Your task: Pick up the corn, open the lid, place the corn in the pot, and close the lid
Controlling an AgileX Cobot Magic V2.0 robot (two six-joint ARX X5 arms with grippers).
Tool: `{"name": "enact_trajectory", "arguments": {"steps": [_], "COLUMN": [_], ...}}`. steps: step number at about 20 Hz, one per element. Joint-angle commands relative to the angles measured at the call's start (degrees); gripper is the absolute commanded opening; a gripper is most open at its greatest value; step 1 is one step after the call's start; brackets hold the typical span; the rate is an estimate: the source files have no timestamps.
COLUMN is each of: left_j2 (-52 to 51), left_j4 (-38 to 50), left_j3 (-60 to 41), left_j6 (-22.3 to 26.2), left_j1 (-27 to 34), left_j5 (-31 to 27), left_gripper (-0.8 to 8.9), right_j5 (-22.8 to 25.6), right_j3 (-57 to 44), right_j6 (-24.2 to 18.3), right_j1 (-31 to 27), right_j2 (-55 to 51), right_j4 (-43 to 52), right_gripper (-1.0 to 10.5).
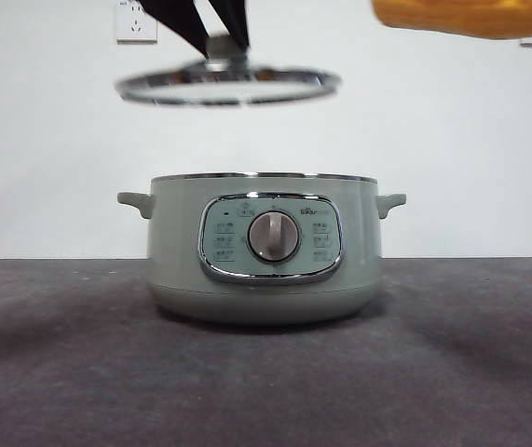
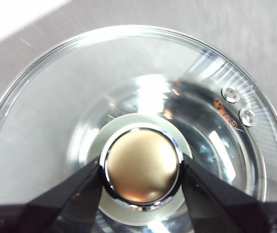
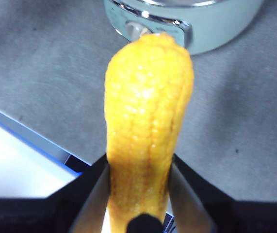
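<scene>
Left gripper (image 2: 140, 177) is clamping lid (image 1: 228, 86) knob, holding it level above pot (image 1: 264, 247); your right gripper (image 3: 138, 194) is squeezing corn (image 3: 148, 126), long axis lying horizontal, tip pointing toward pot.

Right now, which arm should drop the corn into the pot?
The right one: the right gripper holds the corn, while the left gripper holds the lid above the open pot.

Lid raised, pot open, corn held aloft.
The glass lid (image 1: 227, 86) is suspended level above the sage-green pot (image 1: 262, 248); the yellow corn (image 1: 470, 16) is seen high at the side.
</scene>
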Motion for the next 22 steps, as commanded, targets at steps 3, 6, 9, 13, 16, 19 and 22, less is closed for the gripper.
{"name": "enact_trajectory", "arguments": {"steps": [3, 6, 9, 13, 16, 19, 22], "left_j2": [-3.15, -4.50, -5.14, -5.16, -5.16, -5.16, -5.14], "left_j4": [-1.66, -3.96, -5.31, -6.45, -6.12, -6.12, -6.10], "left_j3": [0.55, 0.55, 0.55, 0.55, 0.55, 0.55, 0.52], "left_j6": [2.03, 3.41, 3.52, 5.07, 5.07, 5.03, 5.07], "left_j1": [5.53, 10.32, 14.88, 19.43, 21.86, 23.47, 24.48], "left_j5": [-0.13, -0.11, -0.07, 1.62, 1.62, 5.33, 7.39], "left_gripper": [-0.12, -0.12, -0.12, -0.12, -0.12, -0.12, -0.12], "right_j5": [-1.60, -5.75, -10.14, -11.30, -11.13, -10.99, -10.69], "right_j3": [9.53, 17.55, 26.38, 41.29, 51.80, 58.53, 60.37], "right_j6": [-0.85, -2.84, -5.77, -8.55, -9.79, -10.14, -10.36], "right_j1": [-3.17, -7.43, -11.45, -15.37, -17.66, -19.32, -19.85], "right_j2": [9.42, 17.90, 27.47, 42.25, 52.94, 61.07, 66.34], "right_j4": [0.42, 0.07, -0.02, -2.84, -4.24, -3.43, -3.39], "right_gripper": [-0.2, -0.2, -0.2, -0.2, -0.2, -0.2, -0.2]}}
